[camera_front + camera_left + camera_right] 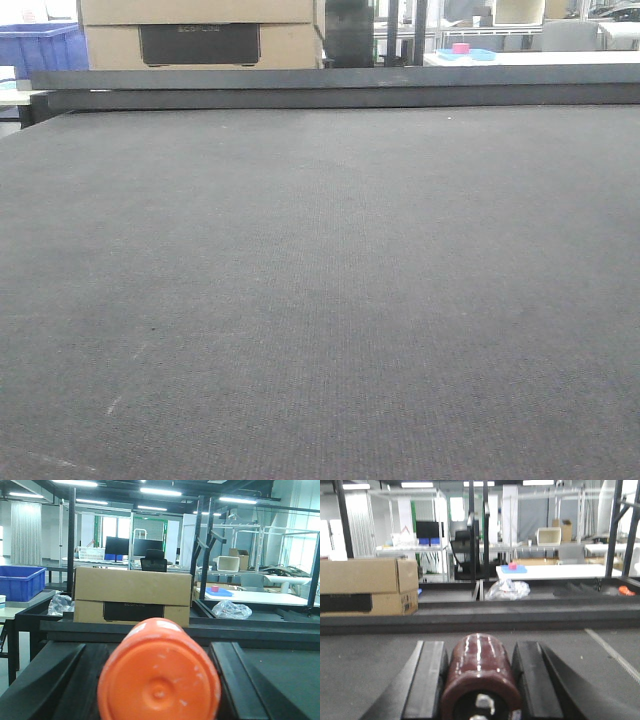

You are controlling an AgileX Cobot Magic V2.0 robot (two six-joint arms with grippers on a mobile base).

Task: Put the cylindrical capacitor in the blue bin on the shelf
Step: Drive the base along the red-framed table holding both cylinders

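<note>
Left gripper: jaws closed in on the cylindrical capacitor. The capacitor sits lengthwise between the two dark fingers, its round orange end cap facing the wrist camera. No lettering is readable from this angle.

Right gripper: jaws pressed to both sides of a glossy dark red cylinder, which has a small metal terminal on its near end.

Both grippers are over the dark grey felt-like surface, which has a raised dark rail along its far edge.

Beyond the rail is a cardboard box with a black panel on its front. Right of it lies a crumpled clear plastic bag. At far left, a blue crate rests on a pale table.
</note>
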